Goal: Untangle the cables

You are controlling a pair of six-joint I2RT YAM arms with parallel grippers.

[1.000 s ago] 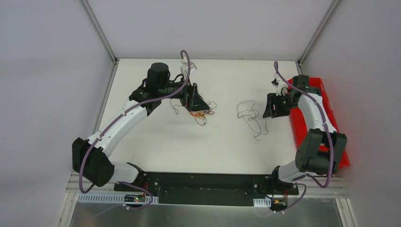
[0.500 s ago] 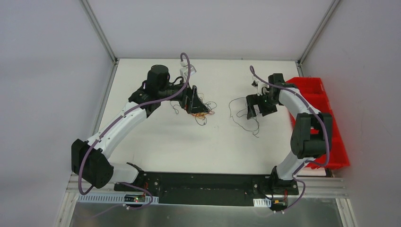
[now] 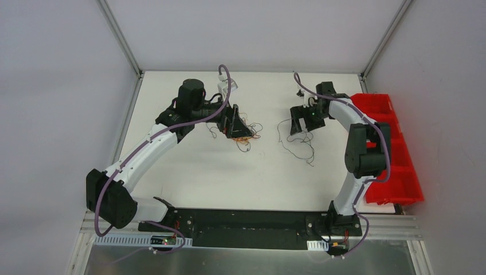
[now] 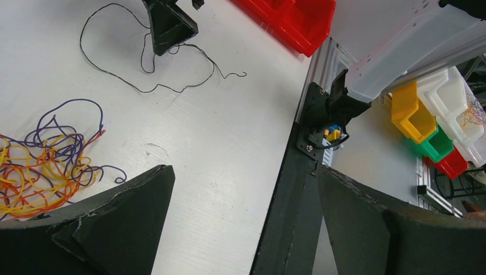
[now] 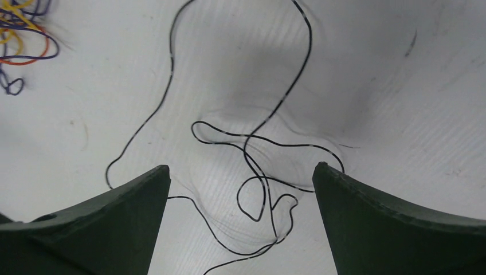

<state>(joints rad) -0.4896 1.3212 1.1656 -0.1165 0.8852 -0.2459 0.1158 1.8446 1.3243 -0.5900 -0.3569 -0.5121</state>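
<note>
Right gripper (image 5: 240,167), wide open and empty, over the black cable (image 5: 247,136): pinch one strand lying between its jaws.

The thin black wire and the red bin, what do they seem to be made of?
Black wire: probably a metal core in smooth plastic insulation, since it holds springy loops on its own; the core is not visible. Red bin: likely moulded plastic, judging by its uniform colour and slightly glossy, rigid walls.
</note>
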